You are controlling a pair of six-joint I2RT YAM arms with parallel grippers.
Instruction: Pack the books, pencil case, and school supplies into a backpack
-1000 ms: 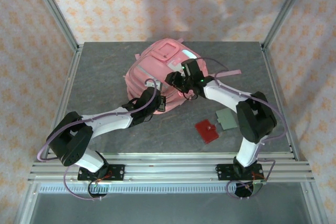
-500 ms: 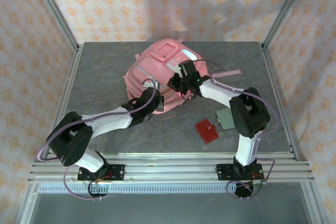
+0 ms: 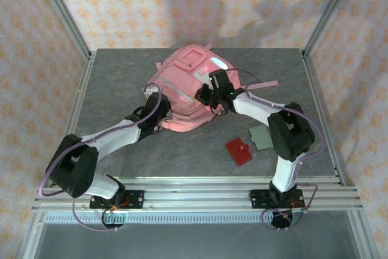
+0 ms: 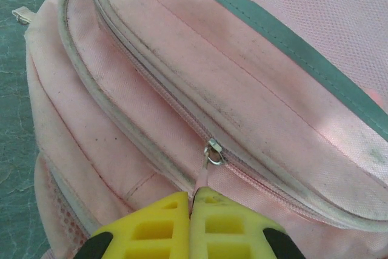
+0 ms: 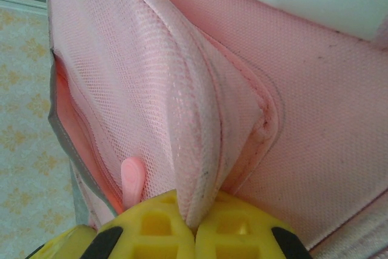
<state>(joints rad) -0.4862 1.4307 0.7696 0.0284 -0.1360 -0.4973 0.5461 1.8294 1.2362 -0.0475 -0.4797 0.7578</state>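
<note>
Backpack of soft pink fabric with pale reflective stripes [image 3: 182, 86] lies front side up on the grey table [image 3: 115, 77], in the upper middle of the top view. Both arms reach in from the bottom of the frame. The right gripper [image 5: 194, 210] is clenched on a piped fold of the bag's mesh-sided fabric near the middle of the bag's front, probably to hold the soft body steady. The left gripper [image 4: 191, 201] works at the bag's lower left edge, its yellow fingers pressed together on the thin pink zipper pull [image 4: 203, 177] hanging from a small metal slider [image 4: 213, 151]. That grip looks meant to draw the zip along its curved track. The zip teeth appear closed on both sides of the slider, so nothing can go in until the compartment is opened. Lower right of the bag, well apart from it, a red square pad [image 3: 239, 151] lies flat on the table. A grey-green square card [image 3: 260, 136] sits just beside the pad, its right edge tucked under the right arm's elbow, which may hinder picking it up.
</note>
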